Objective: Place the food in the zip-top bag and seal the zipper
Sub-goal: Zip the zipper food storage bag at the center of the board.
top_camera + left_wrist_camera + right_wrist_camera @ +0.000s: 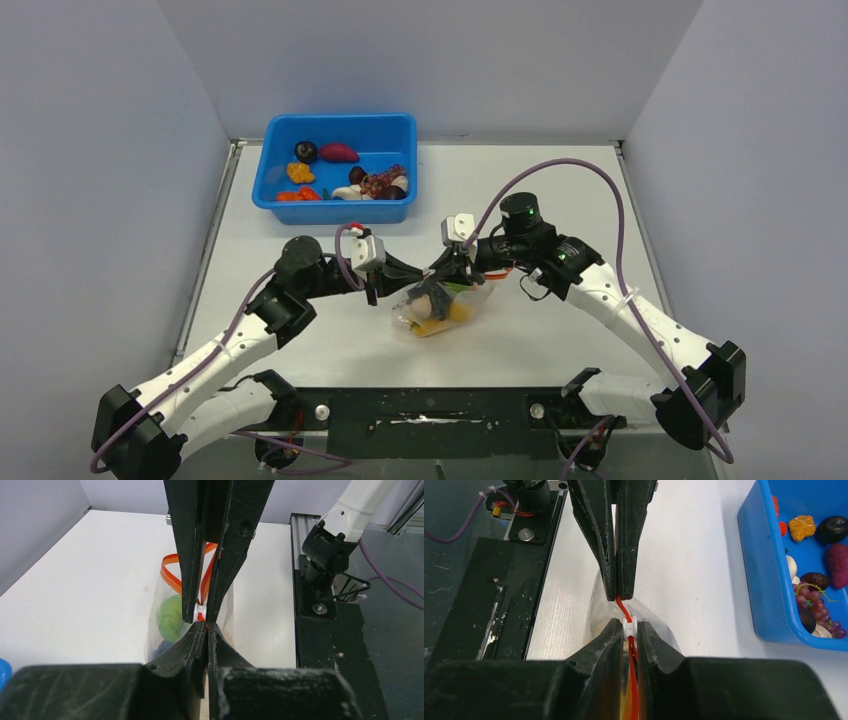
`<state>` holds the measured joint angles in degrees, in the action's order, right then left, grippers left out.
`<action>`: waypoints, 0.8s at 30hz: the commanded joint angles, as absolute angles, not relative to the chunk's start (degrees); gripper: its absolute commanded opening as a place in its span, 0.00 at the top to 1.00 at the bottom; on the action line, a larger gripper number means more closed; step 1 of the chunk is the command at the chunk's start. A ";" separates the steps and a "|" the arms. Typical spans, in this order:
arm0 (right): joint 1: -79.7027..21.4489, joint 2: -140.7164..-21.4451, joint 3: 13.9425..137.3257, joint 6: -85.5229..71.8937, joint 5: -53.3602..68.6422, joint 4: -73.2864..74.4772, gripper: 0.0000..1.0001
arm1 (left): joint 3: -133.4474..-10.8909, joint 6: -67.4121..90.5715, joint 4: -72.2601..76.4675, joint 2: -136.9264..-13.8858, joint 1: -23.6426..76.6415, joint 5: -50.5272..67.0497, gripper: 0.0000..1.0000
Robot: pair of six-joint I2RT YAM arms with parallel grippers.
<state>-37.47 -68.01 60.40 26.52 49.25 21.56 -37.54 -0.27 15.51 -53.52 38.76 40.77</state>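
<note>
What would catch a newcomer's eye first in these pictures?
The left gripper and right gripper meet mid-table, both shut on the red-orange zipper of the zip-top bag, with green food showing inside. Behind them, a blue bin holds more toy pieces.

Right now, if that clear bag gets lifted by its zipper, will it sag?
Probably: the zip-top bag slumps around the food, so it looks floppy. The zipper curves in a loop, suggesting little stiffness. The rounded food may shift inside.
</note>
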 commanded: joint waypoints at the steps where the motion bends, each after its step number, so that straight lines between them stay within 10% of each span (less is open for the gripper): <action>1: -37.35 -66.14 60.47 26.34 51.50 17.41 1.00 | -38.67 1.76 18.75 -52.80 38.72 40.86 1.00; 6: -37.35 -65.63 59.91 26.35 51.65 16.74 1.00 | -38.86 1.06 17.01 -52.75 38.59 38.69 0.71; 12: -37.35 -66.09 60.23 26.49 52.03 16.67 1.00 | -40.71 0.09 13.78 -55.04 38.54 40.84 0.67; 20: -37.35 -66.60 60.03 25.68 52.18 16.07 0.99 | -42.17 -3.33 10.52 -55.33 38.50 43.49 1.00; 24: -37.44 -67.54 60.74 25.23 52.38 16.50 0.81 | -41.51 -3.22 11.85 -54.61 38.52 43.84 1.00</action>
<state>-37.47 -67.72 59.66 25.93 50.22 19.97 -38.72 -2.24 10.24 -55.79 38.63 41.34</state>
